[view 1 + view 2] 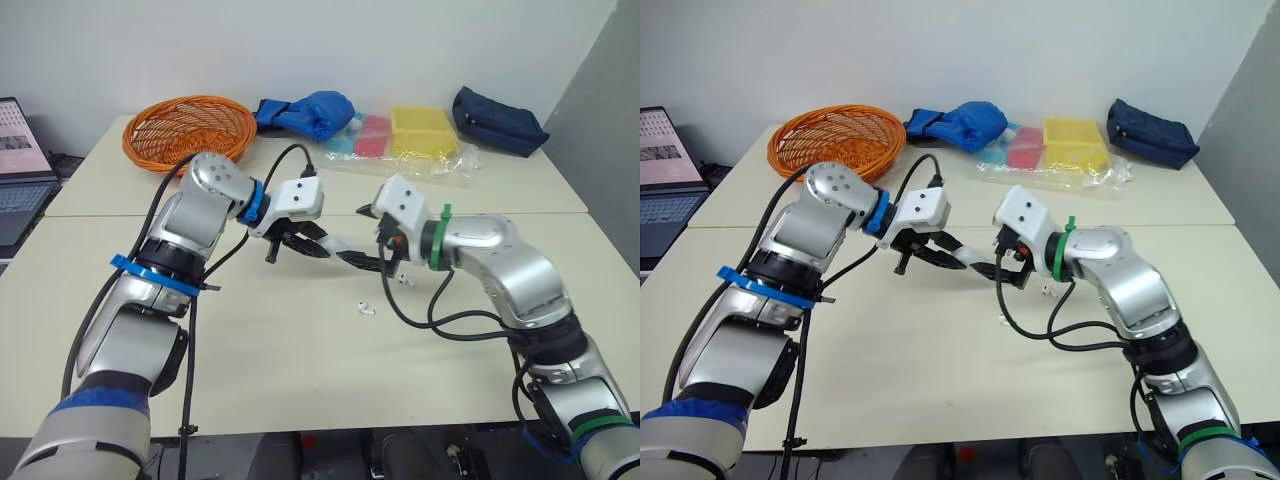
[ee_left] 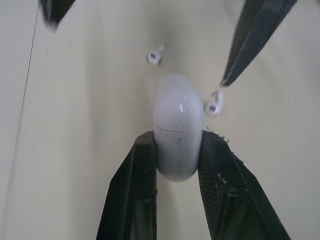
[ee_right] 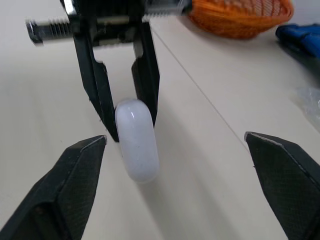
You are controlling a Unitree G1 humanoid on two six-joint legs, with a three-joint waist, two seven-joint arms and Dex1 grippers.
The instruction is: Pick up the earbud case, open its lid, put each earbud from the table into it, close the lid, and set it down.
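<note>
My left gripper [image 1: 325, 247] is shut on the white earbud case [image 2: 177, 125], held a little above the table [image 1: 300, 370] with its lid closed; a seam runs across the case. The case [image 3: 136, 140] points toward my right gripper [image 3: 175, 136], which stands open just in front of it, with one finger to each side and no contact. Two white earbuds lie on the table below the grippers: one earbud [image 1: 366, 308] near the middle, the other earbud [image 1: 403, 281] under my right wrist. Both earbuds [image 2: 156, 55] [image 2: 214, 106] also appear beyond the case in the left wrist view.
At the back of the table are an orange wicker basket [image 1: 190, 128], a blue cloth bundle [image 1: 305, 112], a clear plastic bag with coloured boxes [image 1: 405, 135] and a dark navy pouch [image 1: 497, 120]. A laptop [image 1: 20, 170] stands at the far left.
</note>
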